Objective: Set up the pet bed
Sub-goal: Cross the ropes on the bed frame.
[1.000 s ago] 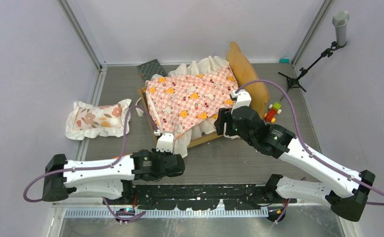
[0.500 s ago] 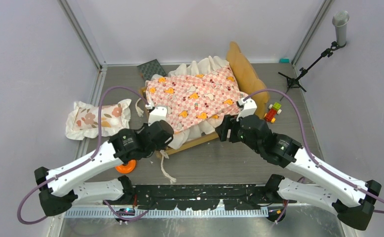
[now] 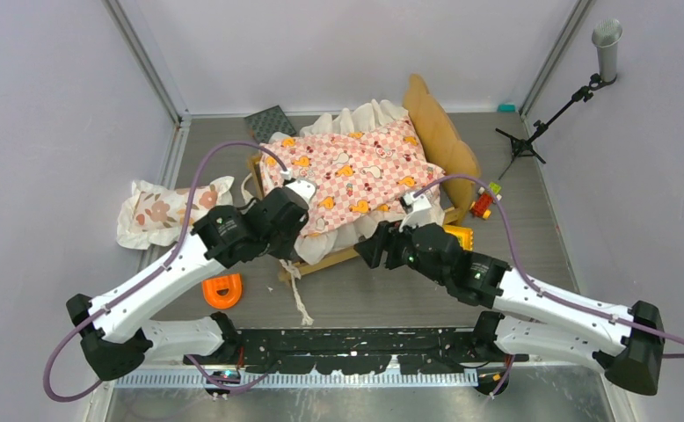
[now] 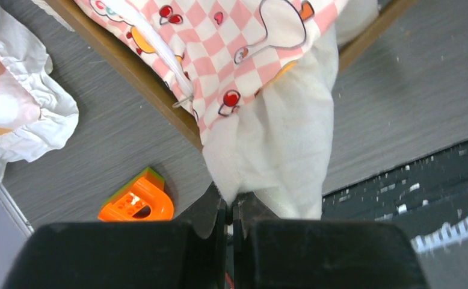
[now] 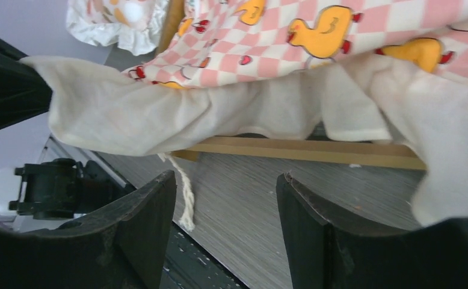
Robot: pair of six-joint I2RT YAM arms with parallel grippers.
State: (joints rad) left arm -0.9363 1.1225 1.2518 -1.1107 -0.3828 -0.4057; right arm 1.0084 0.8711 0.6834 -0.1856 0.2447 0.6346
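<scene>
1. The pet bed (image 3: pixel 437 130) sits toward the far side of the counter (image 3: pixel 347 294), with its headboard at the right. Its mattress is hidden under the checkered sheet (image 3: pixel 347 171).
2. The sheet is spread, but its near-left corner is lifted. The left claw (image 4: pixel 230 205) is clamped on the white ruffle there.
3. The right claw (image 5: pixel 225 198) stands apart, gripping nothing, beside the bed's near rail.
4. I judge two things are left: settling the sheet, and placing the floral pillow (image 3: pixel 173 211), which lies on the counter to the left.

A robot lab cell: plain enclosure walls (image 3: pixel 53 105), aluminium frame posts (image 3: pixel 144 57), a microphone (image 3: pixel 607 40) on a tripod (image 3: pixel 523 141).
</scene>
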